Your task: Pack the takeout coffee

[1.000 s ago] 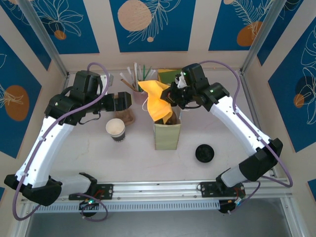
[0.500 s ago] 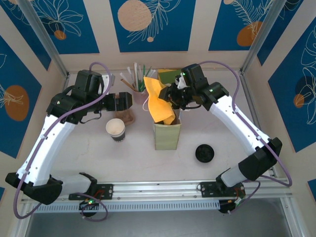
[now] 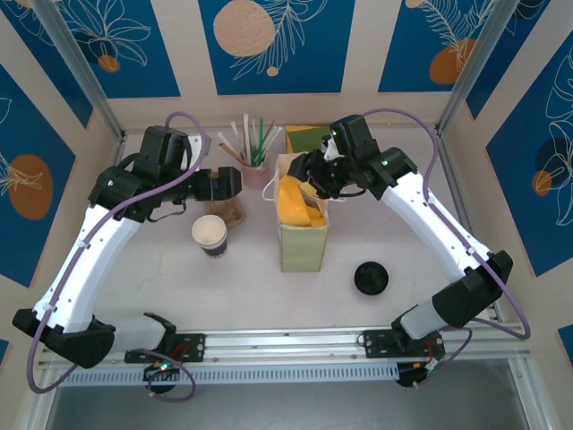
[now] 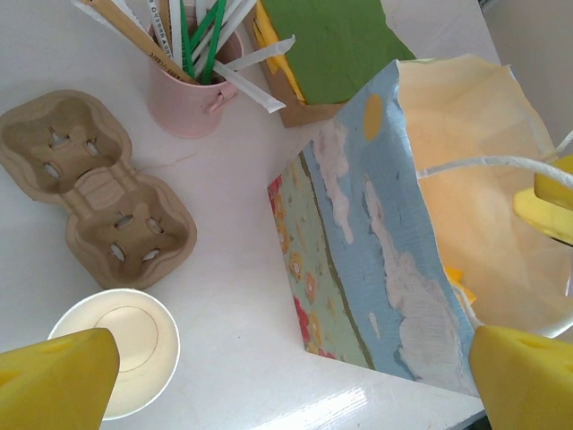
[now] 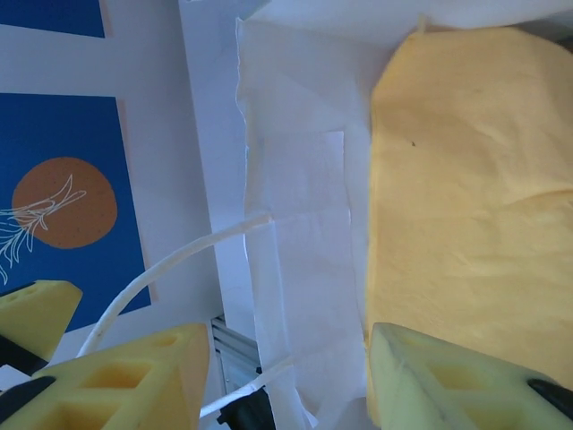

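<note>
Hovering wide: left end effector [image 4: 291,376] near cup [image 3: 209,235] | right end effector [image 5: 286,376] above bag [image 3: 302,249]

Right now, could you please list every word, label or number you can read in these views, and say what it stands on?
Paper straw wrappers in the pink cup: dark lettering runs along one wrapper, too small and blurred to read.
Tall paper bag: printed clouds and flowers on its side, no words.
Small white paper cup and round black plastic lid: no print visible.
</note>
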